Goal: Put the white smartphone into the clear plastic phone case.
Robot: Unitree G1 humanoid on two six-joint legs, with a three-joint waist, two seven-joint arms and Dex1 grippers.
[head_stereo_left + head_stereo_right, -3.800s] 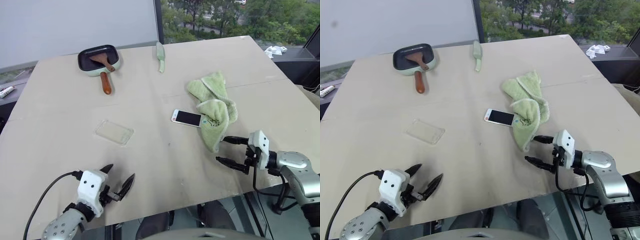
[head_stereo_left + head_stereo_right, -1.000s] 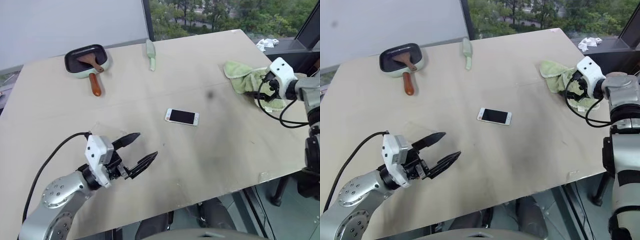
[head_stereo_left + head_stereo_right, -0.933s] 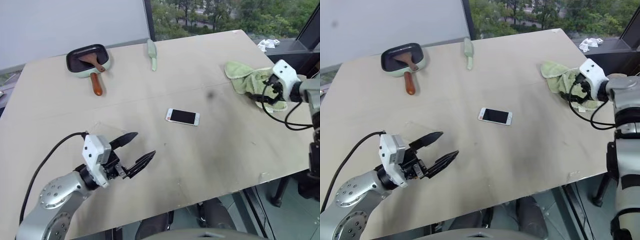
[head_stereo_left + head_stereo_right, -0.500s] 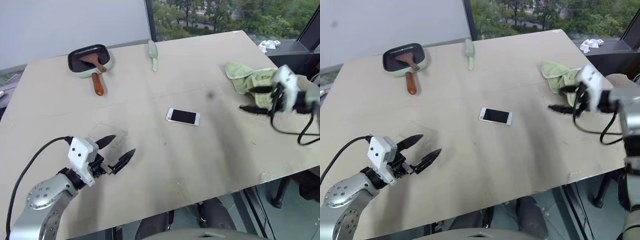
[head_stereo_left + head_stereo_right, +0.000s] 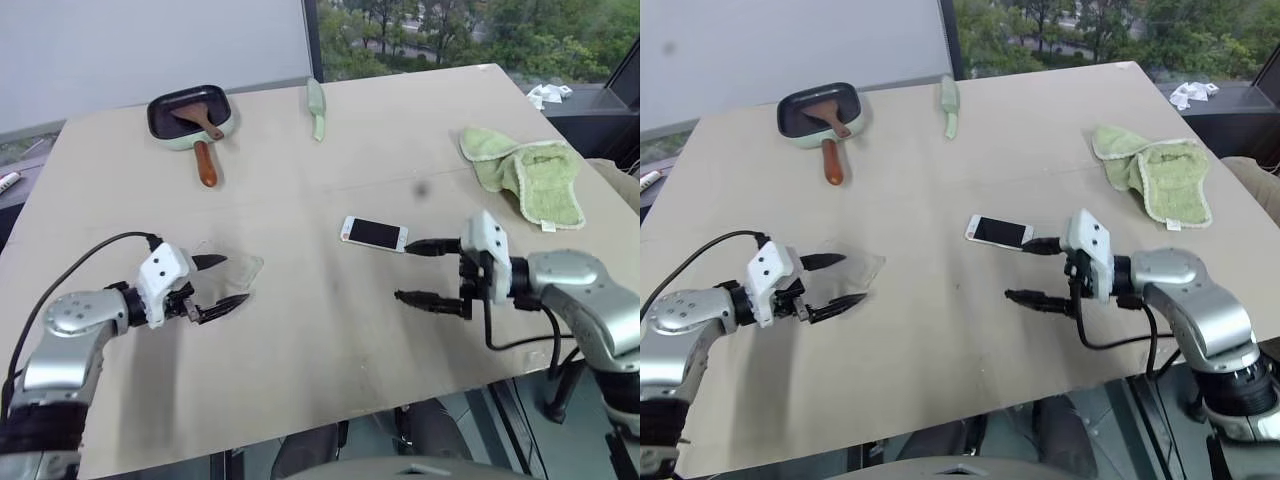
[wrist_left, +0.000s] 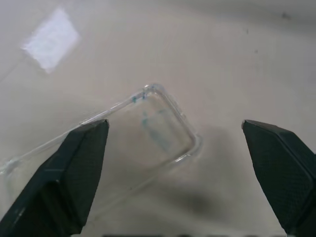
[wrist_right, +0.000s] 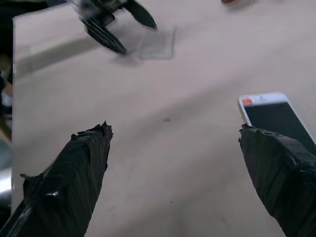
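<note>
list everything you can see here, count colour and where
white smartphone: 1, white with black screen, flat at table centre
clear plastic phone case: 1, transparent, flat on the table's left part
towel: 1, green, crumpled at the right edge
pan: 1, pale green with dark inside and brown handle, far left; a brown utensil lies in it
small tool: 1, pale green, far centre
table: 1, beige
left gripper: 1, black fingers, open at the case
right gripper: 1, black fingers, open beside the phone
</note>
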